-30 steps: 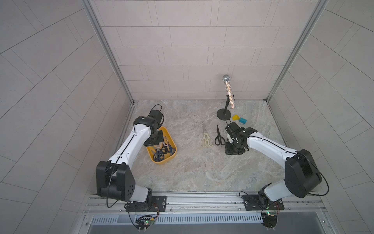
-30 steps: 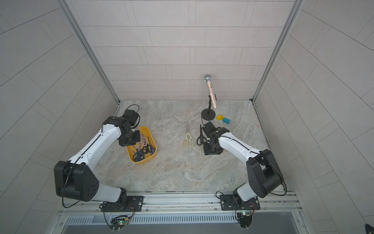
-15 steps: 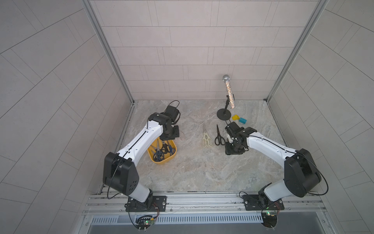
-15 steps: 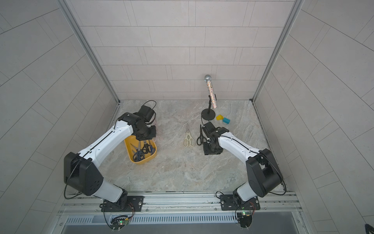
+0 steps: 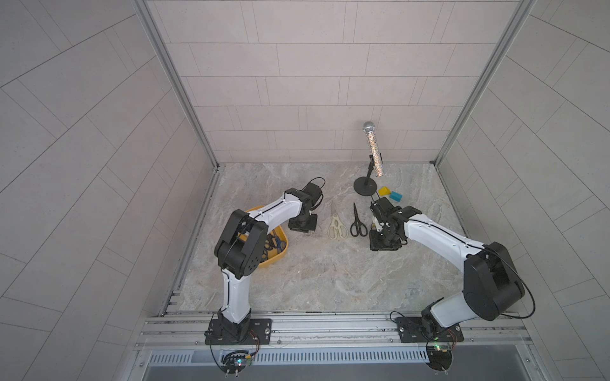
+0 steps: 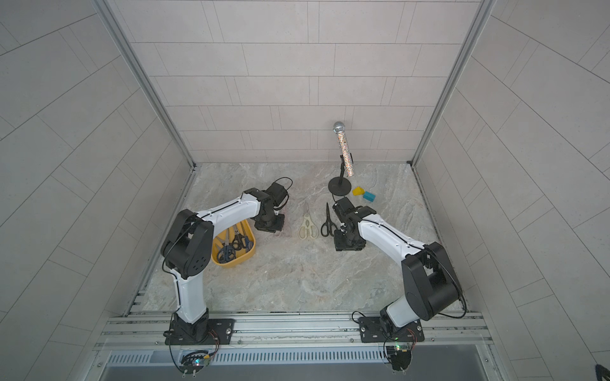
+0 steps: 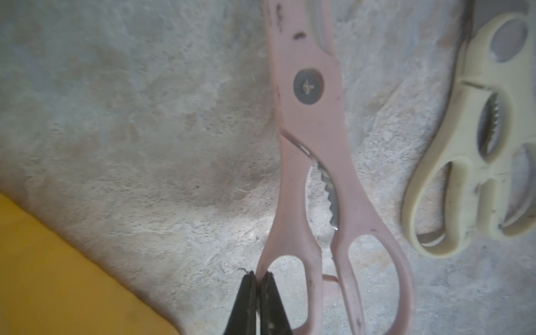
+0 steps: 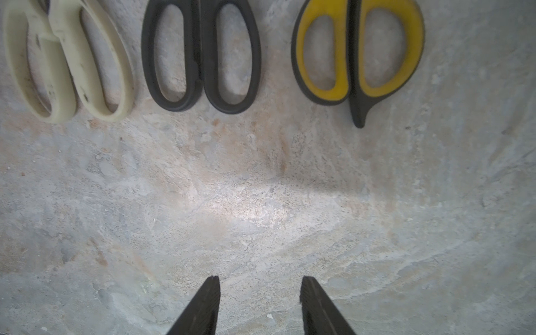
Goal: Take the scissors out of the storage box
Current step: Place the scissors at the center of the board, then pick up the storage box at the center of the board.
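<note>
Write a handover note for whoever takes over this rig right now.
Left gripper: shut on the pink shears, at a handle loop, beside the cream shears.
Right gripper: open, empty, over bare table.
Out of the storage box: cream shears, black scissors, yellow-and-black scissors.
Left: set down the pink shears, then take out the blue- and black-handled pairs in the box.

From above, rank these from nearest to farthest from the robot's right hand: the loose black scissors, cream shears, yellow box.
1. black scissors, just beside the right hand.
2. cream shears, next along.
3. yellow box, farthest, on the opposite side.
</note>
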You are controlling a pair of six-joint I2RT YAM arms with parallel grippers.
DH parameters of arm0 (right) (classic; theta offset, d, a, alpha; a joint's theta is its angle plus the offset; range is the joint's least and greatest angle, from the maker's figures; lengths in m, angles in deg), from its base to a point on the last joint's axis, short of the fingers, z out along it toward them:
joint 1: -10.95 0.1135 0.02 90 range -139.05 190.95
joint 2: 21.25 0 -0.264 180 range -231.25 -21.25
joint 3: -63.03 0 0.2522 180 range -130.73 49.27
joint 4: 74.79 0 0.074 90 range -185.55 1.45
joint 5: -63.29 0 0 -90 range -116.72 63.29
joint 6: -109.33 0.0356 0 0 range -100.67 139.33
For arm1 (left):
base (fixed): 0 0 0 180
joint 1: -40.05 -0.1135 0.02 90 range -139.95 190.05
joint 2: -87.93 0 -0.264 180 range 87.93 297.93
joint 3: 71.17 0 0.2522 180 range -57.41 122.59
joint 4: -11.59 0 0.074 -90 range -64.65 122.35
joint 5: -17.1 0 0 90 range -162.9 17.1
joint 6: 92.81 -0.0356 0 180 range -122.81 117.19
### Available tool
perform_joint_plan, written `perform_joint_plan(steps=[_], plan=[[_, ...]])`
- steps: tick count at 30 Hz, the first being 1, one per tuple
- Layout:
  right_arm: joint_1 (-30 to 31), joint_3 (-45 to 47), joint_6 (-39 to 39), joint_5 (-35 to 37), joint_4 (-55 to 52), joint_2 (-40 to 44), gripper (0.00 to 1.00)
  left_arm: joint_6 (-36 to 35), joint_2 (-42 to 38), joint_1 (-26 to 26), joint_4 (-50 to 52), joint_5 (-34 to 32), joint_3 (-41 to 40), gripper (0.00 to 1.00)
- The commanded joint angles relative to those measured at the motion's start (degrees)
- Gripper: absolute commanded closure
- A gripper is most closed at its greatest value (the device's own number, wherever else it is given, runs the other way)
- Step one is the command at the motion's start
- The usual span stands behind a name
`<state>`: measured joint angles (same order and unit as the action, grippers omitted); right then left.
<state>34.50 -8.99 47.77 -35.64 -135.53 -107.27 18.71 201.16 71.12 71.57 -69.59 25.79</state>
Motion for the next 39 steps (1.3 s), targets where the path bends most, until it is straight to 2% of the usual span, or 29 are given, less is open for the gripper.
perform_joint_plan(steps=[1,7,8,9,10,13,18,25,29,32,36,39], plan=[[-0.4,1.1,-0.6,0.7,-1.7,1.2,0.50,-1.4,1.5,0.1,-1.1,0.1,0.3,1.00],[-0.7,1.4,-0.6,0.6,-1.7,1.1,0.50,-0.3,2.2,0.3,-2.4,-1.3,-1.3,0.99],[-0.8,1.3,-0.6,0.5,-1.7,1.1,0.50,-0.2,2.3,0.3,-2.4,-1.3,-1.4,0.93],[-0.8,1.3,-0.6,0.4,-1.7,1.1,0.50,-0.2,2.5,0.3,-2.3,-1.2,-1.3,0.82],[-0.8,1.3,-0.6,0.4,-1.7,1.1,0.50,0.0,2.6,0.3,-2.0,-1.1,-1.3,0.75],[-0.8,1.4,-0.6,0.4,-1.7,1.1,0.50,0.4,2.5,0.3,-1.1,-0.8,-0.8,0.66],[-0.8,1.3,-0.5,0.3,-1.5,1.4,0.50,1.5,-1.6,0.2,2.3,-1.8,1.1,0.64],[-0.7,0.8,-0.5,-1.2,-0.3,1.0,0.50,3.0,-16.9,-2.4,4.8,-7.6,-1.8,0.63],[-0.7,0.4,-0.6,-2.3,0.4,0.3,0.50,5.2,-26.4,-8.1,3.8,-9.5,-8.5,0.64],[-0.6,0.3,-0.9,-3.3,1.0,-0.3,0.50,7.6,-32.3,-16.0,3.5,-8.1,-14.3,0.64],[-0.1,0.3,-1.8,-4.8,2.0,-0.6,0.48,9.3,-37.5,-29.3,2.1,-1.6,-22.5,0.64],[0.0,-0.1,-2.6,-5.4,2.2,-1.0,0.46,9.0,-39.1,-35.2,1.8,-1.3,-25.7,0.65]])
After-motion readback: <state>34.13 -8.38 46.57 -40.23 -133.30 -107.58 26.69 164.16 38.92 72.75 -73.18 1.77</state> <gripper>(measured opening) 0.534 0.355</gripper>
